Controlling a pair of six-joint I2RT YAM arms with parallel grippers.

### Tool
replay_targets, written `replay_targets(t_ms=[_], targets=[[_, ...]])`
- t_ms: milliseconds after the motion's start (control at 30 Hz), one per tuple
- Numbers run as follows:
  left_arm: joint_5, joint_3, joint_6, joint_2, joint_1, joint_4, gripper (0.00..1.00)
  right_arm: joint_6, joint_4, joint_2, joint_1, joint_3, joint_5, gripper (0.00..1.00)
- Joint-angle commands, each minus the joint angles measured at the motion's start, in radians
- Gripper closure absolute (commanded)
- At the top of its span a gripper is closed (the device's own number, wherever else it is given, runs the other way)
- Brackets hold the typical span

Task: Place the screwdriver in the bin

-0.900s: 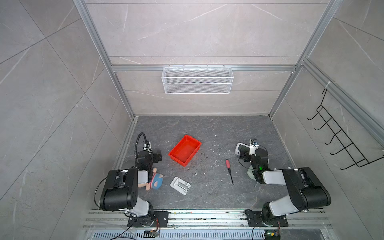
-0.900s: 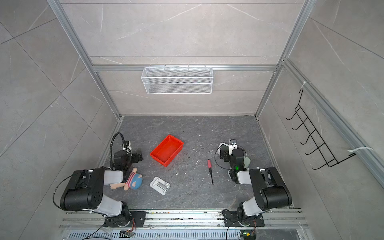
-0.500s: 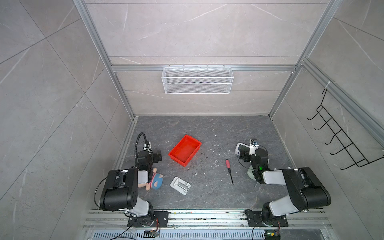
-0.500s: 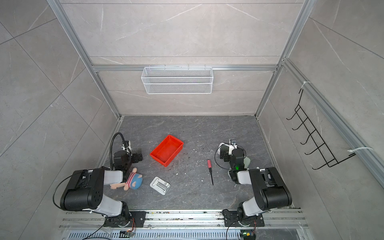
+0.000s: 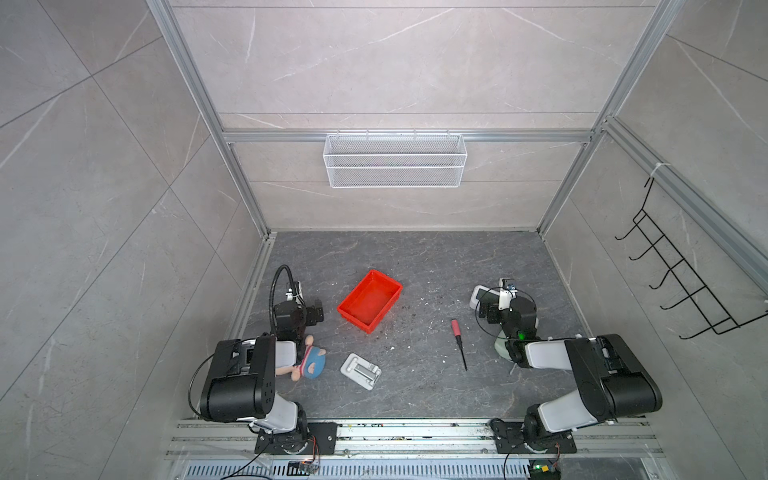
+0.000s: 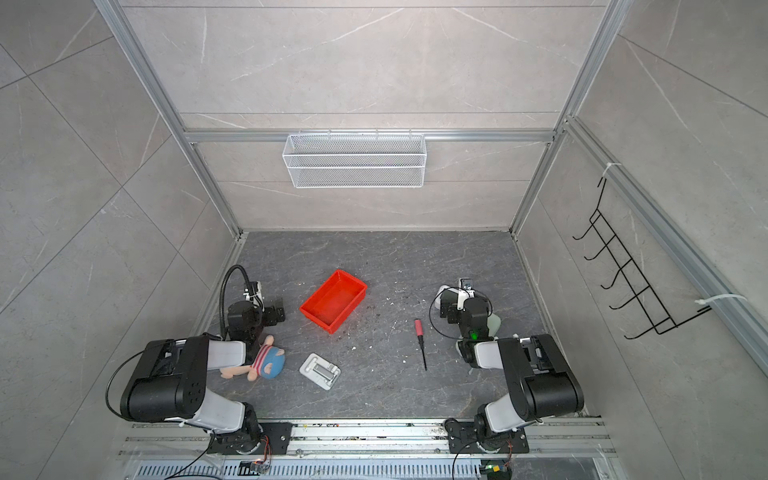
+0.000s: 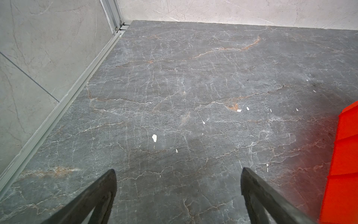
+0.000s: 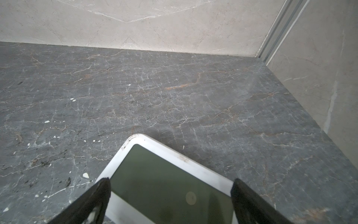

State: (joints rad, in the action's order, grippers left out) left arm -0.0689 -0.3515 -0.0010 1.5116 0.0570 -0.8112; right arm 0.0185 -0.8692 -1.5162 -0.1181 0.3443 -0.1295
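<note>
Left wrist view: left fingers (image 7: 100,194) apart over the bench (image 7: 174,97), bin (image 7: 344,155) just beside. Right fingers (image 8: 93,199) apart too, over a white-framed screen (image 8: 164,184). Screwdriver (image 5: 459,344) lies on the bench between bin and right fingers, touching neither. Nothing has moved since earlier.

Light: bright, even, diffuse; shadows soft.
Top views: sharp; wide-angle bowing at edges.
Left wrist: bin (image 7: 344,164) oversaturated, soft-edged, red cast on floor (image 7: 290,147).
</note>
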Motion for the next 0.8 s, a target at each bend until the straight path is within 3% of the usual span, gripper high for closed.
replay_targets(t_ms=[0,167,400,567,767], targets=[[0.012,-0.010,-0.014,-0.012,0.004,-0.030,0.00,-0.015,-0.012,-0.001,0.002,0.015,0.009,0.01],[-0.011,0.006,-0.014,-0.068,0.000,-0.018,0.00,0.003,0.016,0.053,0.000,0.004,0.046,0.01],[-0.038,-0.016,-0.002,-0.256,-0.025,0.164,0.00,0.004,0.176,0.274,0.000,-0.015,0.031,0.01],[0.049,-0.065,0.010,-0.389,-0.045,0.286,0.00,-0.003,0.435,0.440,0.000,0.049,0.069,0.01],[0.239,-0.141,0.110,-0.512,-0.080,0.475,0.00,-0.062,0.651,0.502,0.000,0.143,0.130,0.01]])
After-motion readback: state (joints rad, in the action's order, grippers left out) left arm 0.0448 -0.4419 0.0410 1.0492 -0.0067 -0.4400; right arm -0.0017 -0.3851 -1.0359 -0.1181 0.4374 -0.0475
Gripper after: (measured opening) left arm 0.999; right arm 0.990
